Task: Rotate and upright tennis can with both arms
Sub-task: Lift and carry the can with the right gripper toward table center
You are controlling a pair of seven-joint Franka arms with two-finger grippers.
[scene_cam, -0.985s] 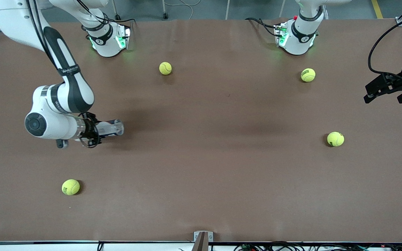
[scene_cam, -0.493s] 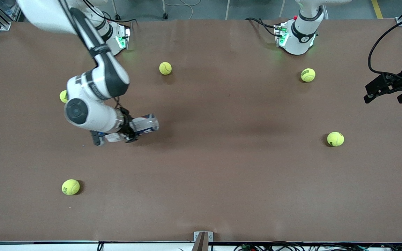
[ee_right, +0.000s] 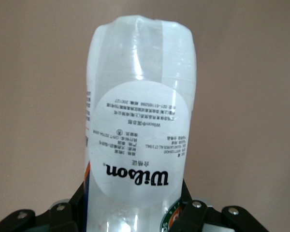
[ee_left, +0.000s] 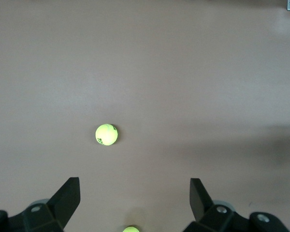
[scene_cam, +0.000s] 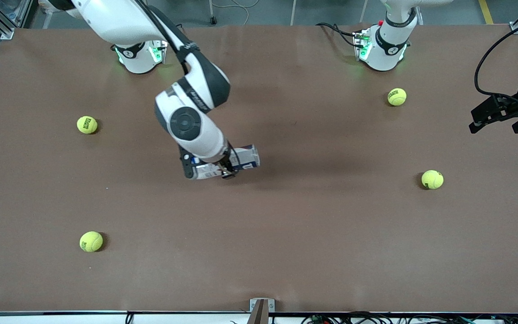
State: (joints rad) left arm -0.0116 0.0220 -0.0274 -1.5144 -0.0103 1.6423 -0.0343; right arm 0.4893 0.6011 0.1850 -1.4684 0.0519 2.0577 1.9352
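Right hand (scene_cam: 225, 168) gripped our tennis can (scene_cam: 241, 159) sideways above the surface (scene_cam: 286, 234); left hand (scene_cam: 499, 118), spread wide, waited. Next, we judged, the can's release by the right hand alone.

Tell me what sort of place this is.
Most likely a robotics lab test bench: two white arms bolted to a brown table, loose cables along its edge, and practice props, namely scattered tennis balls and a tennis can in the right gripper.
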